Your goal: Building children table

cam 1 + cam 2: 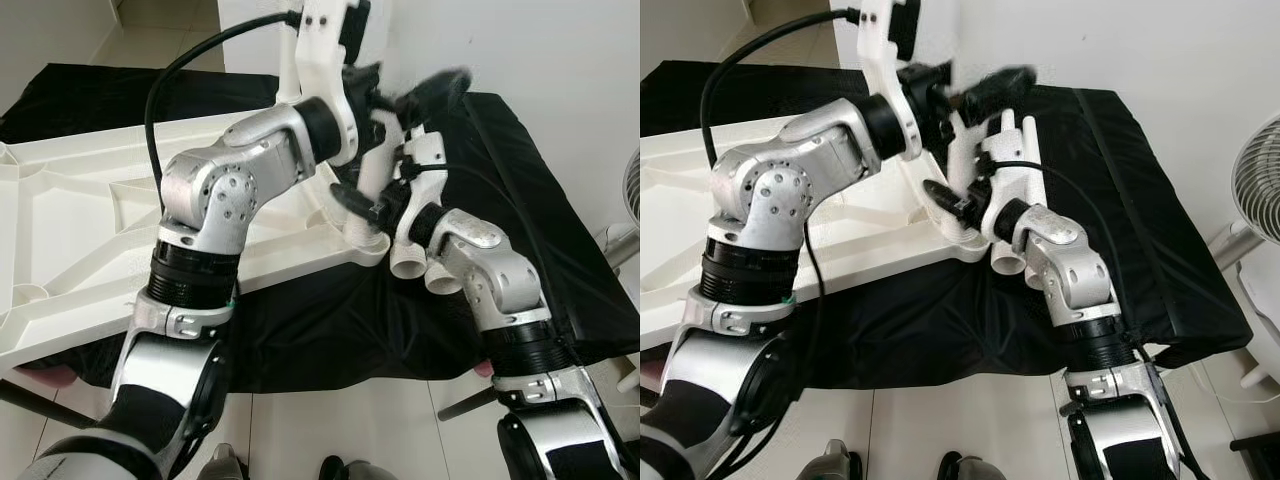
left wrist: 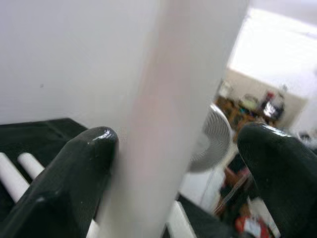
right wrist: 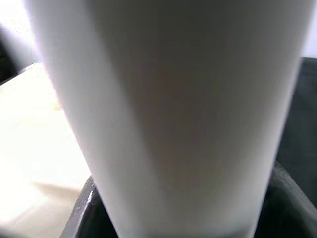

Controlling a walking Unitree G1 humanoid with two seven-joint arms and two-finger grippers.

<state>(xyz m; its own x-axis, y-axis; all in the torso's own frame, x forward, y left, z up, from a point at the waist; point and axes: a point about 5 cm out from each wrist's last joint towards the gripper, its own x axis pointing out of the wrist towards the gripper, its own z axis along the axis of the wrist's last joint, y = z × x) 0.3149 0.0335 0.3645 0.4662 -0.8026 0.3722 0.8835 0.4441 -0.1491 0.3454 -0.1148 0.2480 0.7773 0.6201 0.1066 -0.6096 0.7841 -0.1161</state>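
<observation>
A white table leg (image 2: 163,124) stands upright between my left jaws (image 1: 385,90), which sit spread around it. My right jaws (image 1: 365,208) grip it lower, at the upturned tabletop's (image 1: 80,230) corner socket. I'd keep it plumb, then press straight down

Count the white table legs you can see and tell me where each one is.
4, one of them partly hidden behind the left gripper, at the tabletop's far corner. One leg stands upright at the tabletop corner, between both grippers. Two loose legs lie side by side on the black cloth beside it.
</observation>
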